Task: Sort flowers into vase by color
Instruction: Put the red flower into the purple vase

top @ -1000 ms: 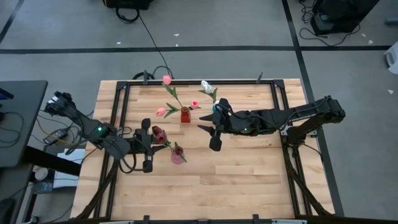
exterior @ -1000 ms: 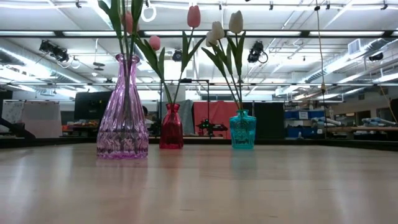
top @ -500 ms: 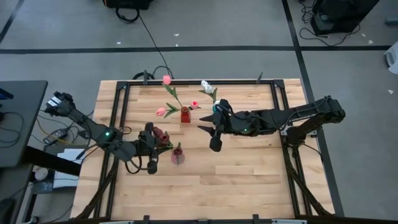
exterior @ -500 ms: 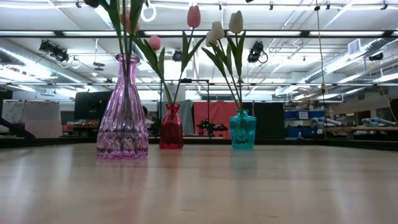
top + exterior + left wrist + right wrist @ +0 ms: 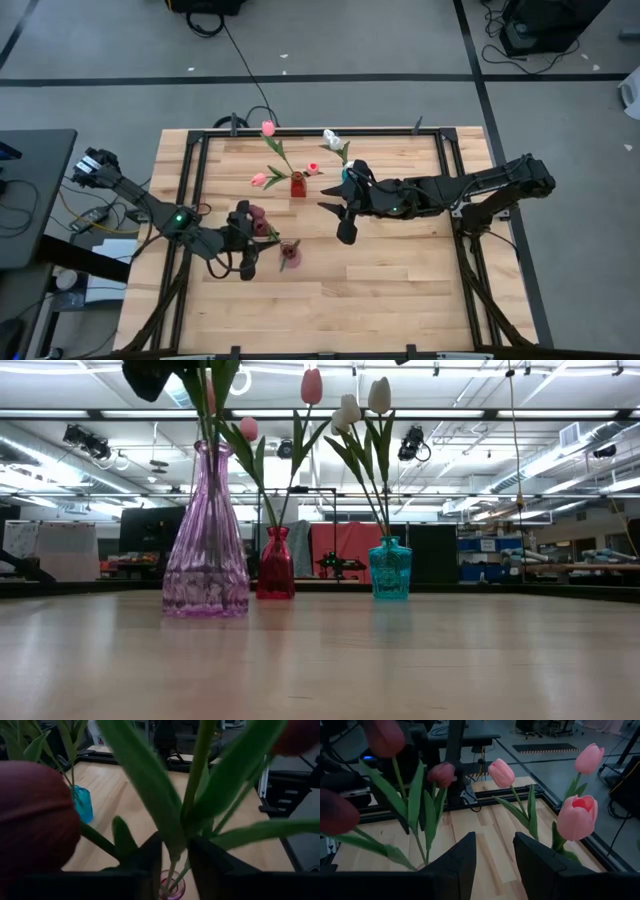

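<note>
A purple glass vase (image 5: 290, 256) (image 5: 206, 540) stands left of the table's middle and holds dark maroon tulips (image 5: 256, 216) (image 5: 442, 773). My left gripper (image 5: 258, 244) (image 5: 175, 857) is opening around their stems just above the vase's mouth (image 5: 169, 888). A small red vase (image 5: 297, 185) (image 5: 275, 563) holds pink tulips (image 5: 268, 128) (image 5: 574, 817). A teal vase (image 5: 347, 176) (image 5: 390, 568) holds white tulips (image 5: 332, 139) (image 5: 379, 395). My right gripper (image 5: 345, 222) (image 5: 495, 865) hangs open and empty above the table's middle, near the teal vase. My left gripper has the maroon tulips' green stems (image 5: 174, 851) between its two parting fingers, a little above the purple vase's mouth. The fingers come from the table's left, slanting down. The stems stand roughly upright, their lower ends inside the vase, heads and leaves above the fingers.
The three vases stand close together around the table's middle. Bare wood (image 5: 400, 280) lies along the near and right sides. A black metal frame (image 5: 450, 160) runs around the tabletop.
My left gripper has come down, is opening around the stems, and now shows at the low view's top left. The purple vase has slid a little toward the table's right and near edge with the flowers.
</note>
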You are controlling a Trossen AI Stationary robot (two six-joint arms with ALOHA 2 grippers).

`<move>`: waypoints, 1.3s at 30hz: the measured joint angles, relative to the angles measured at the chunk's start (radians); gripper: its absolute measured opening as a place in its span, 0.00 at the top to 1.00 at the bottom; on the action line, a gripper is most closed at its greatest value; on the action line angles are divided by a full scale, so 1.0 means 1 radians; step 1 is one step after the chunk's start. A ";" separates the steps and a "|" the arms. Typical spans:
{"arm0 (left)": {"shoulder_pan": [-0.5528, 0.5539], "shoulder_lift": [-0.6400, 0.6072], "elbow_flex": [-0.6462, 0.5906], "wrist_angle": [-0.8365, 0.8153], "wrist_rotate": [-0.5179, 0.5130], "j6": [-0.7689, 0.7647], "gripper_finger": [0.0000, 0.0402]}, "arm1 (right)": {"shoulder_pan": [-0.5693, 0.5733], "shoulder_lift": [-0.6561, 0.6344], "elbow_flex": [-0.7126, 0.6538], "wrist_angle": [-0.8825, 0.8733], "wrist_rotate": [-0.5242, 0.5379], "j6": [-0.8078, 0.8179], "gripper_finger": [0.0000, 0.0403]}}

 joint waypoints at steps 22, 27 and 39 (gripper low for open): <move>0.000 -0.132 0.000 -0.104 0.192 0.082 0.53 | 0.001 -0.063 0.000 0.022 -0.031 -0.049 0.64; 0.000 -0.155 0.000 -0.110 0.247 0.094 0.53 | -0.016 -0.086 0.000 0.010 -0.029 -0.061 0.64; -0.002 -0.286 0.044 -0.279 0.336 0.072 0.53 | -0.027 -0.132 0.000 -0.012 -0.031 -0.074 0.64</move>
